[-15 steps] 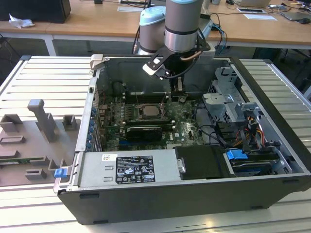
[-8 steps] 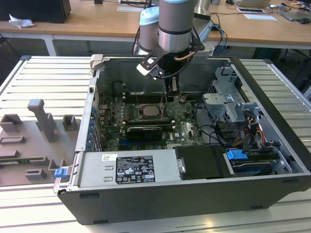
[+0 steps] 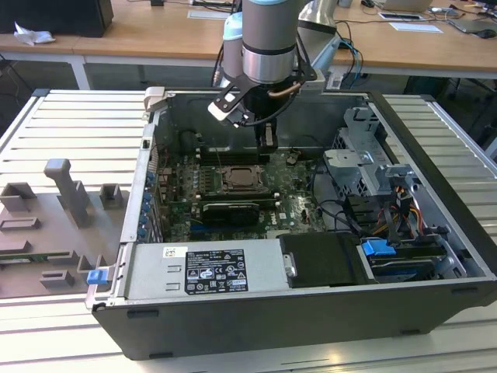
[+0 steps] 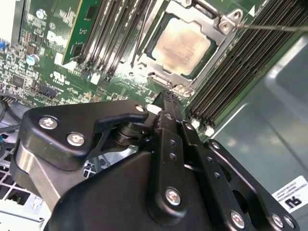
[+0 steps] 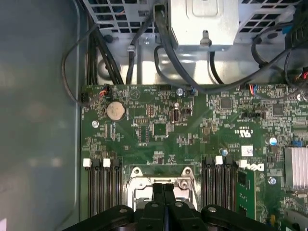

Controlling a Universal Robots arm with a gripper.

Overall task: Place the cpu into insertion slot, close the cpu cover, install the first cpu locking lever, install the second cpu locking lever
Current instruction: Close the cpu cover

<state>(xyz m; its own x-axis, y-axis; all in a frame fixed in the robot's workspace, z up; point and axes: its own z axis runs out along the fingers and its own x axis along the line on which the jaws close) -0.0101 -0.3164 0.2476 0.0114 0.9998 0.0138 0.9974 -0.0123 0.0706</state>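
The cpu (image 4: 183, 45), a pale silvery-beige square, lies in the insertion slot (image 3: 237, 179) on the green board. The silvery cpu cover (image 4: 195, 14) lies flat around its edges. A thin lever rod (image 4: 269, 28) runs off from one corner of the cover. My gripper (image 4: 166, 96) is shut with its black fingers pressed together and nothing between them. It hangs just above the board beside the socket, toward the case's back wall in the exterior view. In the first wrist view the fingertips (image 5: 159, 188) overlap the socket's metal frame (image 5: 144, 173).
Black memory slots (image 4: 240, 62) flank the socket on both sides. The power supply (image 3: 210, 272) lies along the case's front, and a drive cage with cables (image 3: 373, 179) stands at the exterior view's right. A grey fixture plate (image 3: 54, 225) lies outside the case.
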